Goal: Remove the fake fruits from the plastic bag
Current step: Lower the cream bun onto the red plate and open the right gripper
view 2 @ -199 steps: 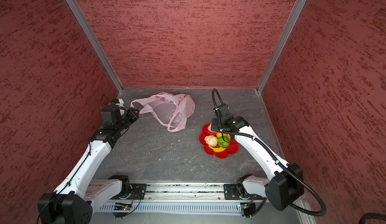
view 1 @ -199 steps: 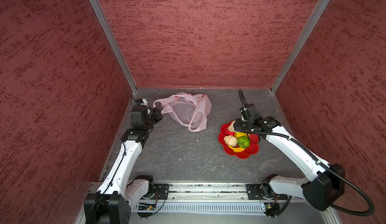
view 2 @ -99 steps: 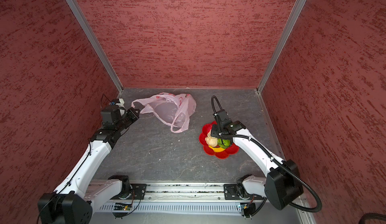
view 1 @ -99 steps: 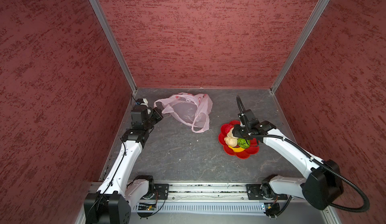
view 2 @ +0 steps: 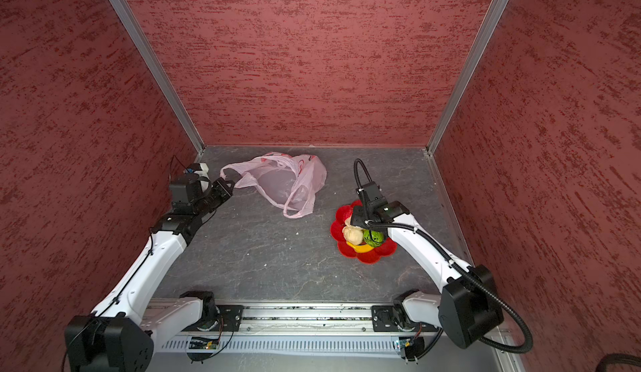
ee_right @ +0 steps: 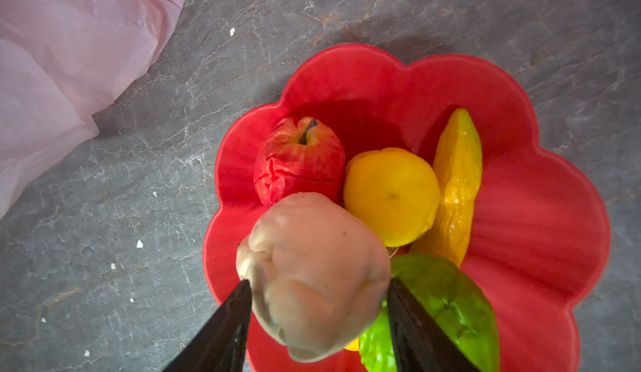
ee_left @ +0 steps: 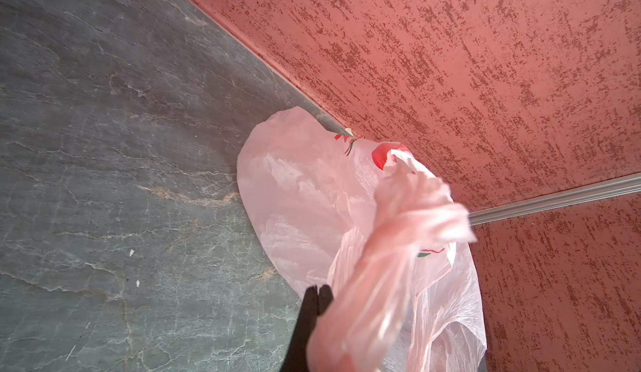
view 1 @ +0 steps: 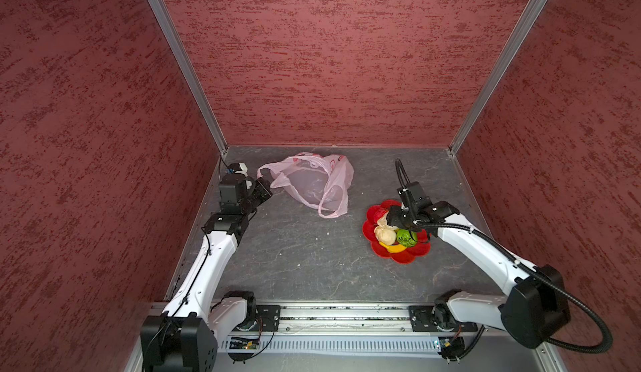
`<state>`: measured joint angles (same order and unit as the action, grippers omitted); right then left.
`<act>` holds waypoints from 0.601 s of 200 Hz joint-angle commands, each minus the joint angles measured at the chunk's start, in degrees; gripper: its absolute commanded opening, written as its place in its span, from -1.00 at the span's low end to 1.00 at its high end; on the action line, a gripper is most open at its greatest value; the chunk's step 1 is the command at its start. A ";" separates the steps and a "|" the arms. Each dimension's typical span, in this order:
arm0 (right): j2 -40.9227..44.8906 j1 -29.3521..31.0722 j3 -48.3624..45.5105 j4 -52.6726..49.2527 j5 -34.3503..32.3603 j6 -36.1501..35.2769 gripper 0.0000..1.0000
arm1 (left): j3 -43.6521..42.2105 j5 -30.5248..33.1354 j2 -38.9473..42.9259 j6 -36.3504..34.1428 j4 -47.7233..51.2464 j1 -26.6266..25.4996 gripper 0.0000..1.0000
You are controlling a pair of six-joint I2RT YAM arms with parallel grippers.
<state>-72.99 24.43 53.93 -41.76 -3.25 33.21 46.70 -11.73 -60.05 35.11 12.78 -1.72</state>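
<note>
Middle: floor (view 1: pixel 295 259) lying bare between bag (view 1: pixel 312 183) and dish (view 1: pixel 404 256), leaving only a narrow gap.
Back left: bag sprawling close to back wall (view 1: pixel 329 75); left gripper (ee_left: pixel 317 292) pinching its handle, closing that corner.
Dish: fruits (view 1: pixel 386 236) crowding it; right gripper (ee_right: pixel 317 285) hanging over them, blocking the way down.
Flanks: side walls (view 1: pixel 104 144) hemming in both arms.

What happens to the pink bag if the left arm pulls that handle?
Probably floppy: the plastic bag is thin crinkled film lying slack on the table. Likely very light: it looks see-through and empty. Its handle, pinched in the left gripper, would likely stretch before the body follows.
</note>
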 commanded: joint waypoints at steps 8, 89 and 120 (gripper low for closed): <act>-0.31 -0.62 0.22 0.27 -2.02 0.26 0.38 | -0.45 -0.32 -0.64 -0.35 -1.75 -0.24 -1.00; 4.03 -1.63 6.64 -4.55 -6.78 -0.34 0.55 | 0.64 -0.14 -8.53 -1.00 -9.47 -0.17 -0.91; 5.61 -6.93 4.92 -2.90 -6.21 -0.56 0.60 | 3.07 -0.75 -13.19 -1.22 -12.28 -0.11 -0.75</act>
<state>-69.04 21.54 59.18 -44.45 -7.46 32.93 46.74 -11.75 -70.52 34.98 5.04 -1.93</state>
